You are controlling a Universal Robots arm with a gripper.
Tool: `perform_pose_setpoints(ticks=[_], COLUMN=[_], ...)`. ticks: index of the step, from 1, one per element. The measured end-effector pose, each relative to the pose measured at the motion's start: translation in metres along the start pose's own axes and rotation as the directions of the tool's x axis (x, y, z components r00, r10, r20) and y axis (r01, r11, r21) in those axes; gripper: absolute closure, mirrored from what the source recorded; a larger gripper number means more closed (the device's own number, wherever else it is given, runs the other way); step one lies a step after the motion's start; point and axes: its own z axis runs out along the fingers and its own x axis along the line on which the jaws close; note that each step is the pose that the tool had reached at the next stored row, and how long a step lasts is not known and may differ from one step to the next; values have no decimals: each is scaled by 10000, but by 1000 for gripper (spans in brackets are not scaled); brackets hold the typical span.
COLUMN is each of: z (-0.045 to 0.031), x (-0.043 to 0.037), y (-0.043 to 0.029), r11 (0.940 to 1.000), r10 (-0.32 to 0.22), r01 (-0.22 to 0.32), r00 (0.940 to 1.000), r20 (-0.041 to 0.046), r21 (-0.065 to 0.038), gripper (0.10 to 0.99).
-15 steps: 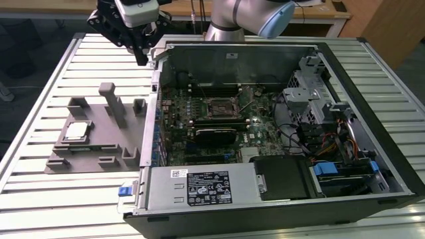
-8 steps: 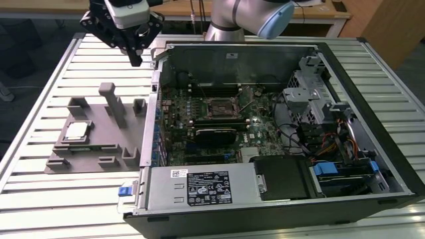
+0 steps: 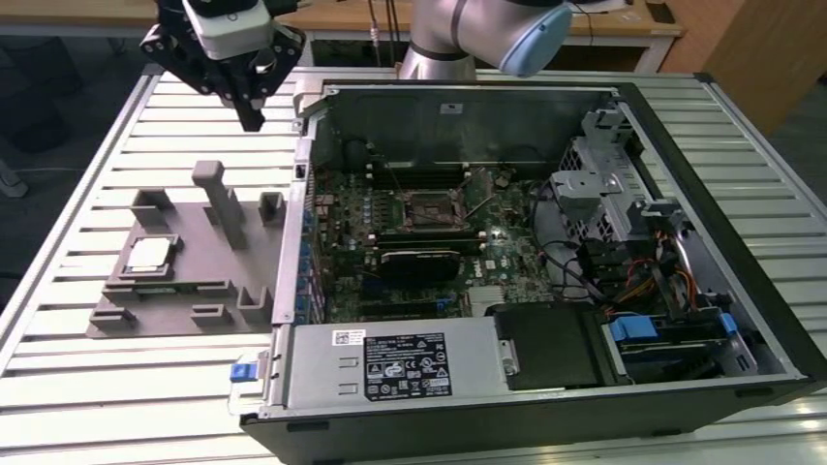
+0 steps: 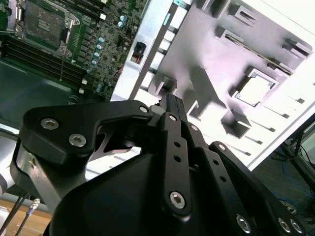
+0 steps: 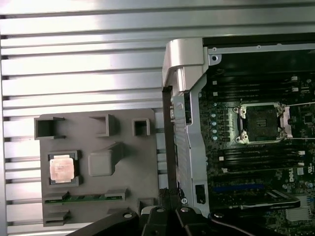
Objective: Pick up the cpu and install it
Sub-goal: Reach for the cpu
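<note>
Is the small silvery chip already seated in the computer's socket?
No: in the first wrist view the cpu lies in a recess of the grey tray, and the socket on the board holds nothing.

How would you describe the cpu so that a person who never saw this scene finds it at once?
At the exterior view's left of the open computer case, a grey tray lies on the slatted table. The cpu sits in a square recess of this tray. It alone is a flat, silvery square among dull grey posts and slots.

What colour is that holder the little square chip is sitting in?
Plain matte grey all over, clearest in the first wrist view, where the tray holds the cpu.
</note>
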Motion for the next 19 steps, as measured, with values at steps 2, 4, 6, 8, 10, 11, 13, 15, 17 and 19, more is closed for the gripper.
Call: perform_pose_setpoints(ticks=[2, 4, 6, 8, 10, 11, 13, 15, 17, 19], z=[6, 11, 16, 23, 31, 35, 43, 52, 61, 72], x=[33, 67, 98, 133, 168, 186, 223, 264, 302, 342], y=[-3, -6, -8, -11, -14, -16, -19, -23, -26, -29], r11=[10000, 10000, 10000, 10000, 10000, 10000, 10000, 10000, 10000, 10000], r10=[0, 0, -1, -1, -1, 0, 0, 0, -1, -1], r01=[0, 0, 1, 1, 1, 0, 0, 0, 1, 1], r00=[10000, 10000, 10000, 10000, 10000, 10000, 10000, 10000, 10000, 10000], r20=[0, 0, -1, -1, -1, 0, 0, 0, -1, 0], r21=[0, 0, 0, 0, 0, 0, 0, 0, 0, 0], gripper=[980, 980, 980, 980, 980, 980, 980, 980, 980, 980])
